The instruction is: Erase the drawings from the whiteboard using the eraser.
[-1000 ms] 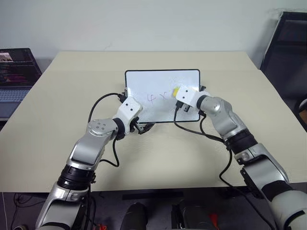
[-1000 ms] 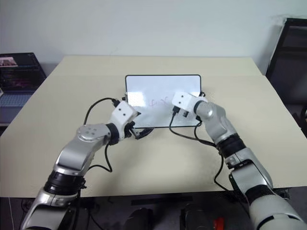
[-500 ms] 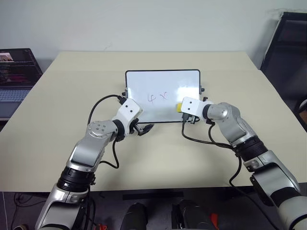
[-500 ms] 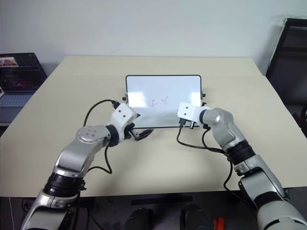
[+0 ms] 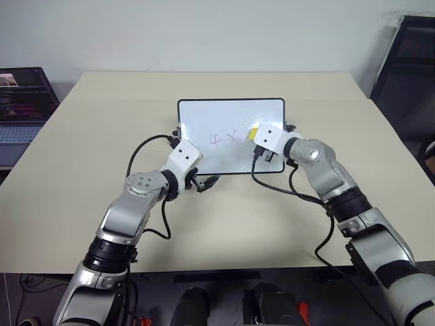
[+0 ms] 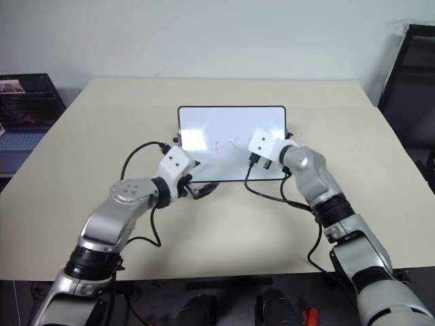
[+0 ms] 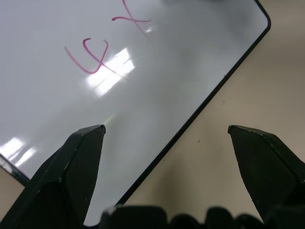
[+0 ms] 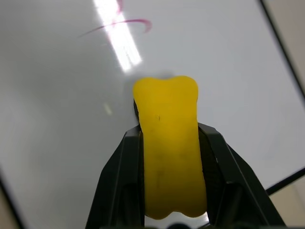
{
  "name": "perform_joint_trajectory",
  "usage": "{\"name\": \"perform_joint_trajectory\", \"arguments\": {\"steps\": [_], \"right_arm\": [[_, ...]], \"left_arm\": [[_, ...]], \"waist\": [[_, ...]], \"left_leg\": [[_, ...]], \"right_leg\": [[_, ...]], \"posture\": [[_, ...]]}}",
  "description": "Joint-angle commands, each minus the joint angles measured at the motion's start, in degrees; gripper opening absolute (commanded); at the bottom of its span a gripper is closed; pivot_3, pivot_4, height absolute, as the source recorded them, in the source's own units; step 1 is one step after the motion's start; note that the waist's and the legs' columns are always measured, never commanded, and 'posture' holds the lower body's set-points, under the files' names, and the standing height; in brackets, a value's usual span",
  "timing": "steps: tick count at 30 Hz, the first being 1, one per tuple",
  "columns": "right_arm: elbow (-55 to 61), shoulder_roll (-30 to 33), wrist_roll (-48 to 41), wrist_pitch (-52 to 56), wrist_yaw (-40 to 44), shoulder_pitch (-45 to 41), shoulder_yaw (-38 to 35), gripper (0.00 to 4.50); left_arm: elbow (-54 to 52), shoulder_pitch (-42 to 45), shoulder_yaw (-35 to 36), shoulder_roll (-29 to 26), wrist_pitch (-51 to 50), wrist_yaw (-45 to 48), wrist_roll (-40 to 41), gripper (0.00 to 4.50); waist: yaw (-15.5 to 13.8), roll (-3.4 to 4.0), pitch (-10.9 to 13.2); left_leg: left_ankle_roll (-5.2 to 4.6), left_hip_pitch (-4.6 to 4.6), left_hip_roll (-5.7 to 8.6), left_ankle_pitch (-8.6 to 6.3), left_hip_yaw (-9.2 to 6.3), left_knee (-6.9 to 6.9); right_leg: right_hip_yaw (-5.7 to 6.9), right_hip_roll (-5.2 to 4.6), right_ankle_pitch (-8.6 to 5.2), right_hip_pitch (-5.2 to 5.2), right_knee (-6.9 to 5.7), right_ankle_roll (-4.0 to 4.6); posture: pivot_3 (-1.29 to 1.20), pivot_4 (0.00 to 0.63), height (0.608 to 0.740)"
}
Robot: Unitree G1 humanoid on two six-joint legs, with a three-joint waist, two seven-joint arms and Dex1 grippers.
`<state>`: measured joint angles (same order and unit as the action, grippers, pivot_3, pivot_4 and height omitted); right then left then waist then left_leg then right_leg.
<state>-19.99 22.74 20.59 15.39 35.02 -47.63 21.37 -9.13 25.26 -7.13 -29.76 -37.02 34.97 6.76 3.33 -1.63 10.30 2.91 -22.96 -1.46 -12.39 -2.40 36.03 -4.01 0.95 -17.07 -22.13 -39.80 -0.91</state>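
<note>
The whiteboard (image 5: 231,119) stands in the middle of the table, and the drawings (image 5: 224,138) are thin red marks near its centre. In the left wrist view they show as red strokes (image 7: 93,55). My right gripper (image 8: 169,131) is shut on the yellow eraser (image 8: 166,100). The eraser's (image 5: 252,132) front end rests on the board just right of the marks. In front of the board's lower edge, toward its left corner, my left gripper (image 7: 166,128) stands open. One of its fingers (image 7: 86,157) is in front of the board and the other is above the table.
The whiteboard sits on a beige table (image 5: 81,176). An open laptop (image 5: 20,102) stands off the table's left edge, and a black chair (image 5: 408,68) is at the far right. Black cables loop from both wrists over the table in front of the board.
My right gripper drew the eraser down to the board's lower edge, then back up beside the red marks. The left arm stayed put.
</note>
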Motion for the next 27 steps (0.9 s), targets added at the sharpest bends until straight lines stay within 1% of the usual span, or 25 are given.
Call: {"name": "perform_joint_trajectory", "arguments": {"steps": [1,3,6,9,16,20,22,24,27], "right_arm": [[2.38,0.69,-0.89,2.07,2.53,2.32,-0.42,1.12],[3.26,0.34,-1.51,2.49,2.25,2.90,-1.32,1.12],[3.96,-1.42,-4.51,3.28,-0.14,2.58,-5.02,1.12],[6.64,-2.88,-7.79,4.12,-0.98,3.57,-8.26,1.12],[16.22,-6.44,-15.48,6.19,-4.35,9.03,-15.86,1.12],[22.68,-6.04,-17.94,5.34,-5.48,14.18,-18.27,1.12],[27.52,-5.65,-18.85,5.16,-5.56,18.24,-18.63,1.12],[32.49,-6.14,-20.03,5.41,-6.28,22.74,-19.18,1.12],[36.83,-8.08,-22.97,4.15,-7.06,28.13,-19.88,1.12]], "left_arm": [[-2.96,-1.56,3.04,0.40,-0.57,-1.12,1.56,4.50],[-3.22,-3.26,4.37,0.59,-1.17,-1.23,2.64,4.50],[-3.10,-5.68,6.45,0.27,0.29,-1.15,3.58,4.50],[-3.07,-6.04,8.76,0.81,1.45,-1.86,4.76,4.50],[-2.86,-6.67,13.01,4.17,4.96,-5.79,6.34,4.50],[-3.72,-8.09,13.95,4.97,6.76,-7.17,6.35,4.50],[-4.61,-8.84,14.76,5.33,7.48,-7.88,6.91,4.50],[-5.76,-9.52,15.28,6.01,8.63,-8.49,7.43,4.50],[-6.56,-10.23,15.83,7.34,10.22,-9.50,8.04,4.50]], "waist": [[0.02,0.00,0.00],[0.03,0.00,0.00],[0.02,0.00,0.00],[-0.10,-0.02,0.02],[-0.35,-0.02,0.02],[-0.49,-0.01,0.02],[-0.56,-0.02,0.02],[-0.62,-0.02,0.02],[-0.62,-0.02,0.02]], "left_leg": [[0.00,0.00,0.00,0.00,-0.01,0.01],[0.00,0.03,0.01,0.01,-0.01,0.03],[0.00,0.04,0.00,0.01,0.01,0.05],[0.00,0.00,-0.01,0.01,-0.01,0.04],[0.02,-0.17,0.01,-0.01,-0.16,-0.03],[0.03,-0.30,0.01,-0.02,-0.30,-0.03],[0.03,-0.33,0.01,-0.02,-0.34,-0.05],[0.03,-0.36,0.00,-0.02,-0.35,-0.06],[0.04,-0.39,0.00,-0.03,-0.39,-0.05]], "right_leg": [[0.00,0.00,0.00,0.00,-0.02,0.00],[0.01,0.00,-0.02,0.02,-0.03,-0.04],[0.00,0.00,-0.04,0.02,-0.04,-0.07],[0.01,0.01,-0.01,0.00,-0.05,-0.03],[0.02,-0.03,0.01,-0.04,0.18,0.01],[0.06,-0.04,0.01,-0.06,0.31,0.00],[0.08,-0.04,0.01,-0.07,0.35,0.01],[0.09,-0.04,0.01,-0.09,0.38,0.01],[0.11,-0.04,0.01,-0.09,0.40,0.00]], "posture": [[0.00,0.150,0.740],[0.00,0.150,0.740],[0.00,0.150,0.740],[0.00,0.150,0.740],[0.00,0.150,0.740],[0.00,0.150,0.740],[0.00,0.150,0.740],[0.00,0.150,0.740],[0.00,0.150,0.740]]}}
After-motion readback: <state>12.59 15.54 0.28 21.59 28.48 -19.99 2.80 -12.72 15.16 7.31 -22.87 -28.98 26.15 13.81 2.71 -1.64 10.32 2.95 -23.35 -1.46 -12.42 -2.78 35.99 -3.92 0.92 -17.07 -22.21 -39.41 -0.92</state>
